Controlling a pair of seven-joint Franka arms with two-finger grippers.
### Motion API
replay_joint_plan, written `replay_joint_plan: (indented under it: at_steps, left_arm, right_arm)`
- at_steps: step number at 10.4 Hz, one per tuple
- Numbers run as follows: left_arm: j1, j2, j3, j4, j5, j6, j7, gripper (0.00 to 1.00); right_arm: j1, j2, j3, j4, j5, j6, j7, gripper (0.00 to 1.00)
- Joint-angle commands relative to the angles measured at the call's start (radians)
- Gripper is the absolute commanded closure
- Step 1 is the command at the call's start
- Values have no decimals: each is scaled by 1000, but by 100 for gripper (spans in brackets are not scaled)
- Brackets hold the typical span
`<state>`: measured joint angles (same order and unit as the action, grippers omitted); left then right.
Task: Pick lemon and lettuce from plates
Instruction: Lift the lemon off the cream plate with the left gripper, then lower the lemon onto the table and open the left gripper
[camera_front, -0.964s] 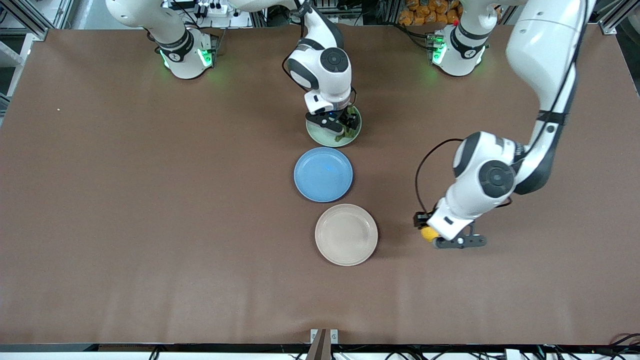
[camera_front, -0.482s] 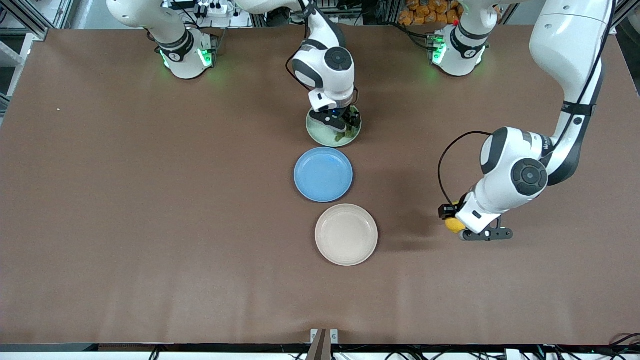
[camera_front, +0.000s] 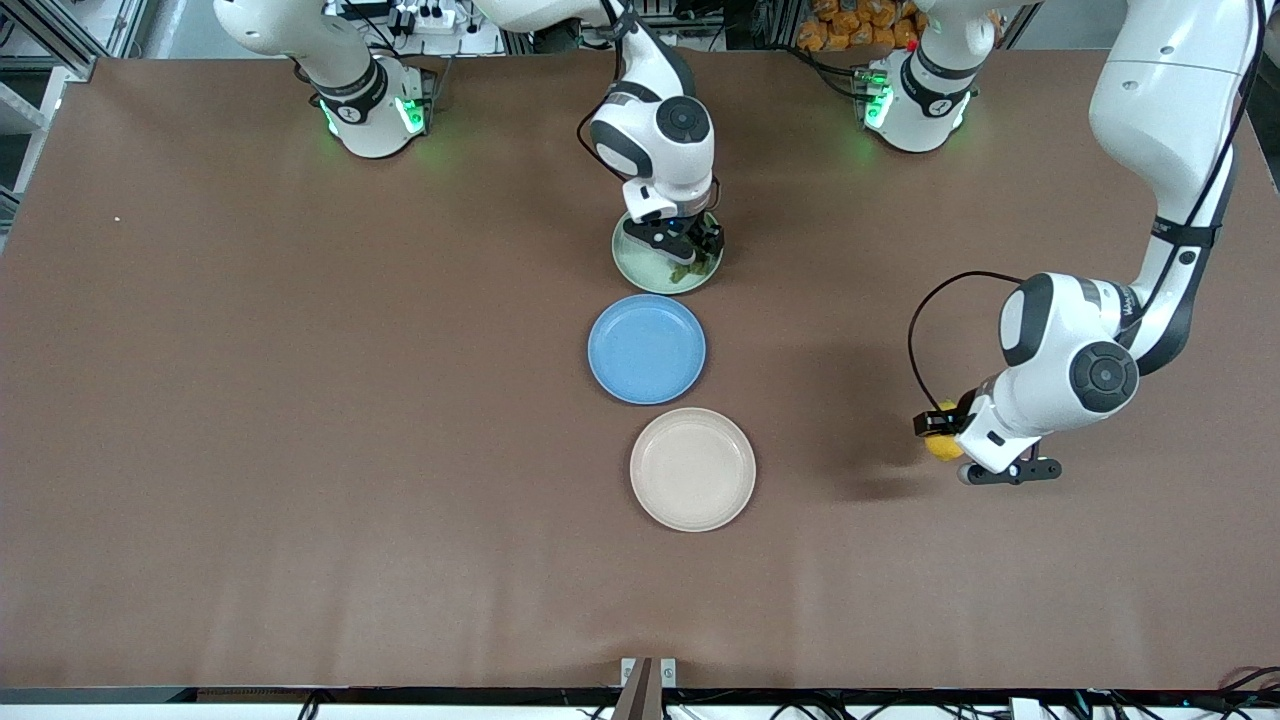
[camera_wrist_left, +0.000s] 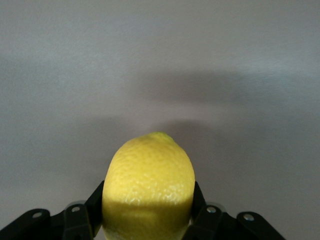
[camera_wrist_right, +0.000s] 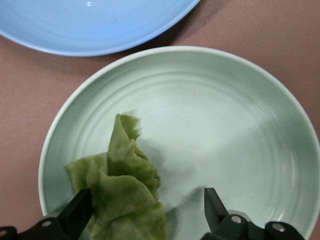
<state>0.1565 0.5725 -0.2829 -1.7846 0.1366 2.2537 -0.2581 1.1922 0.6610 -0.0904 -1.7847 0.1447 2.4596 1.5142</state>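
My left gripper (camera_front: 948, 447) is shut on the yellow lemon (camera_front: 941, 445) and holds it above bare table toward the left arm's end. In the left wrist view the lemon (camera_wrist_left: 148, 187) fills the space between the fingers (camera_wrist_left: 80, 220). My right gripper (camera_front: 688, 250) is open and low over the pale mint green plate (camera_front: 634, 265). In the right wrist view the green wrinkly lettuce (camera_wrist_right: 122, 192) lies on that plate (camera_wrist_right: 225, 125) between the spread fingers (camera_wrist_right: 214, 207), close to one of them. The beige cream plate (camera_front: 692, 468) is empty, nearest the front camera.
A blue plate (camera_front: 646, 348) lies between the mint green and beige plates, empty; its rim shows in the right wrist view (camera_wrist_right: 90, 25). The brown table (camera_front: 300, 400) spreads wide on both sides of the row of plates.
My left gripper has carried the lemon away from the beige plate toward the left arm's end of the table. My right gripper has come down closer onto the lettuce on the mint green plate.
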Motion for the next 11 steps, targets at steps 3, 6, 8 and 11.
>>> replay_joint_plan:
  at_steps: [3, 6, 8, 11]
  left_arm:
    - [3, 20, -13, 4, 24, 3, -26, 0]
    - [-90, 14, -18, 20, 18, 4, -240, 0]
    - [-129, 10, -18, 31, 23, 6, -343, 0]
    - [-98, -31, -18, -21, 15, 9, -355, 0]
  right_arm:
    - [-3, 20, -8, 44, -2, -4, 26, 76]
    - [-6, 19, -8, 54, 47, -19, 20, 100]
    - [-6, 17, -8, 56, 47, -19, 17, 100]
    - [-29, 6, -8, 62, 47, -52, 11, 100]
